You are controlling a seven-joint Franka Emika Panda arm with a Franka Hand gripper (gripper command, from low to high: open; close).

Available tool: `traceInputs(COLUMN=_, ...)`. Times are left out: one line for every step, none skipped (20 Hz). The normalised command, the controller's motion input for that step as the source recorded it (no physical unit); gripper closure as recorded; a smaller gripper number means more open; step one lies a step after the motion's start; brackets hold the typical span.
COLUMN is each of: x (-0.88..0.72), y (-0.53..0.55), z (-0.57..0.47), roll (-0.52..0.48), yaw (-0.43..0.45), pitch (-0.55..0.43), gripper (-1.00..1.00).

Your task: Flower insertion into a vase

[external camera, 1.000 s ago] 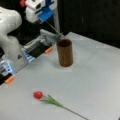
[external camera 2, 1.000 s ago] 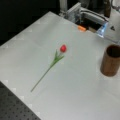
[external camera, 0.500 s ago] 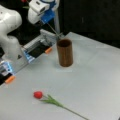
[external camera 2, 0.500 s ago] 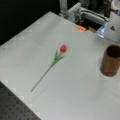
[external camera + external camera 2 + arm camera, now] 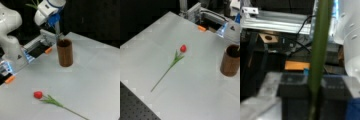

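The dark brown vase stands upright on the white table, and it also shows at the right edge in a front view. My gripper hangs just above its mouth, tilted, shut on a green flower stem. The stem's lower end reaches the vase's rim, and its leaves stick out behind the gripper head. A second flower, a red tulip with a long green stem, lies flat on the table near the front; its bloom shows in both front views.
The robot's white base stands at a front view's left. Behind the vase is a grey metal unit with orange tabs and cables. A perforated dark board borders the table's corner.
The gripper with its stem has edged slightly across towards the vase's mouth. The tulip on the table has not moved.
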Motion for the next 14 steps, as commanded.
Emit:
traceInputs(x=0.32, y=0.0, z=0.09, roll=-0.21, yaw=0.017, pitch=0.366, gripper=1.0)
traceInputs(x=0.34, y=0.0, z=0.08, roll=-0.215, yaw=0.005, pitch=0.353, gripper=1.0)
traceInputs(x=0.36, y=0.0, z=0.06, roll=-0.226, yaw=-0.012, pitch=0.343, gripper=1.0)
traceInputs(x=0.36, y=0.01, z=0.05, roll=-0.237, yaw=-0.029, pitch=0.332, gripper=1.0)
traceInputs(x=0.35, y=0.01, z=0.04, roll=-0.249, yaw=-0.047, pitch=0.327, gripper=1.0)
traceInputs(x=0.35, y=0.02, z=0.03, roll=-0.258, yaw=-0.059, pitch=0.313, gripper=1.0)
traceInputs(x=0.35, y=0.03, z=0.02, roll=-0.263, yaw=-0.064, pitch=0.297, gripper=1.0)
traceInputs(x=0.34, y=0.04, z=0.02, roll=-0.263, yaw=-0.056, pitch=0.279, gripper=1.0)
traceInputs(x=0.32, y=0.04, z=0.02, roll=-0.257, yaw=-0.04, pitch=0.263, gripper=1.0)
traceInputs(x=0.31, y=0.04, z=-0.01, roll=-0.264, yaw=-0.037, pitch=0.215, gripper=1.0)
traceInputs(x=0.32, y=0.04, z=-0.07, roll=-0.264, yaw=-0.026, pitch=0.188, gripper=1.0)
traceInputs(x=0.31, y=0.03, z=-0.1, roll=-0.259, yaw=-0.012, pitch=0.172, gripper=1.0)
traceInputs(x=0.32, y=0.01, z=-0.16, roll=-0.265, yaw=-0.003, pitch=0.146, gripper=1.0)
traceInputs(x=0.32, y=0.0, z=-0.18, roll=-0.261, yaw=0.007, pitch=0.132, gripper=1.0)
